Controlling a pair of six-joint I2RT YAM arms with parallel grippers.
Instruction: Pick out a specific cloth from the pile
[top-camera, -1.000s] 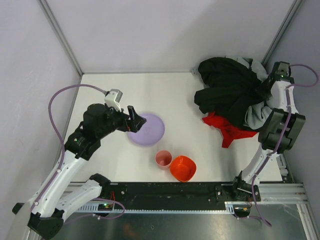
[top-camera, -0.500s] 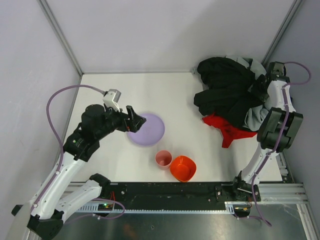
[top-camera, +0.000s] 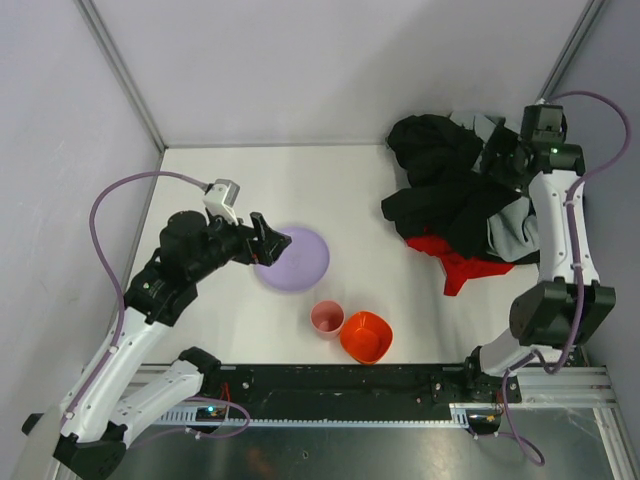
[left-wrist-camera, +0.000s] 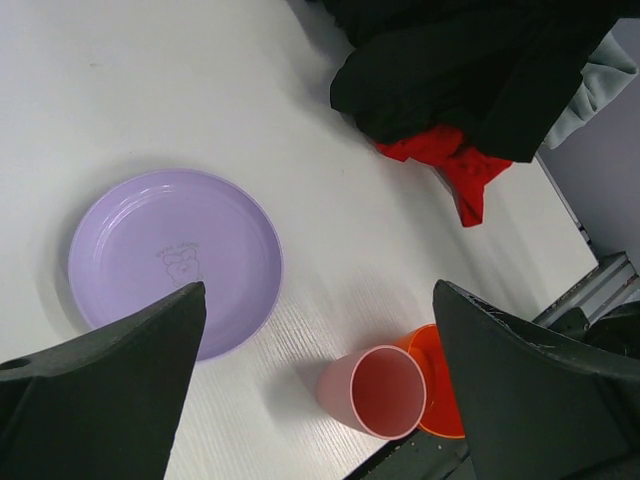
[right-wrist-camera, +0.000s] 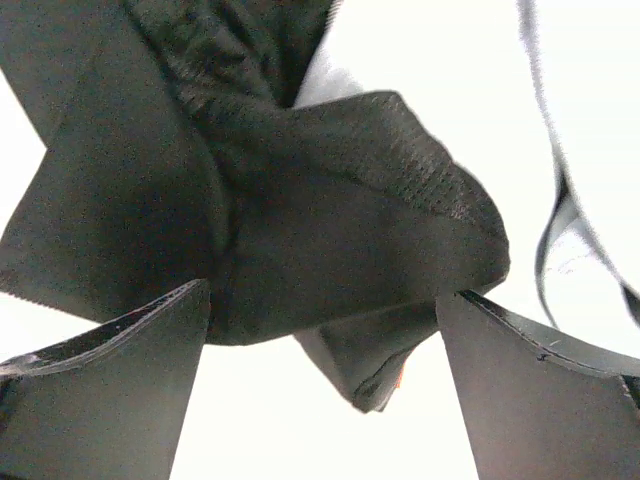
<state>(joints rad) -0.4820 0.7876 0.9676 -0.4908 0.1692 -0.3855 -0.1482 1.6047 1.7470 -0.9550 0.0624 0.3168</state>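
The pile (top-camera: 447, 185) of black and grey garments lies at the table's back right. The red cloth (top-camera: 455, 262) sticks out from under its near edge, partly covered by black fabric. In the left wrist view the cloth (left-wrist-camera: 452, 160) shows at the top right. My right gripper (top-camera: 498, 165) hovers over the pile's right side, jaws wide apart. In its wrist view, black fabric (right-wrist-camera: 300, 230) hangs just past the right gripper (right-wrist-camera: 322, 295), touching neither finger. My left gripper (top-camera: 270, 240) is open above the purple plate's left rim, far from the pile; the left gripper (left-wrist-camera: 318, 290) holds nothing.
A purple plate (top-camera: 300, 262) lies left of centre. A pink cup (top-camera: 326, 318) and an orange bowl (top-camera: 365, 336) stand close together near the front edge. Grey cloth (top-camera: 515, 225) lies by the right arm. Walls close in at the back and right.
My right gripper has gone from shut to wide open and lifted toward the back of the pile. The black fabric dropped and spread left. The left arm barely moved.
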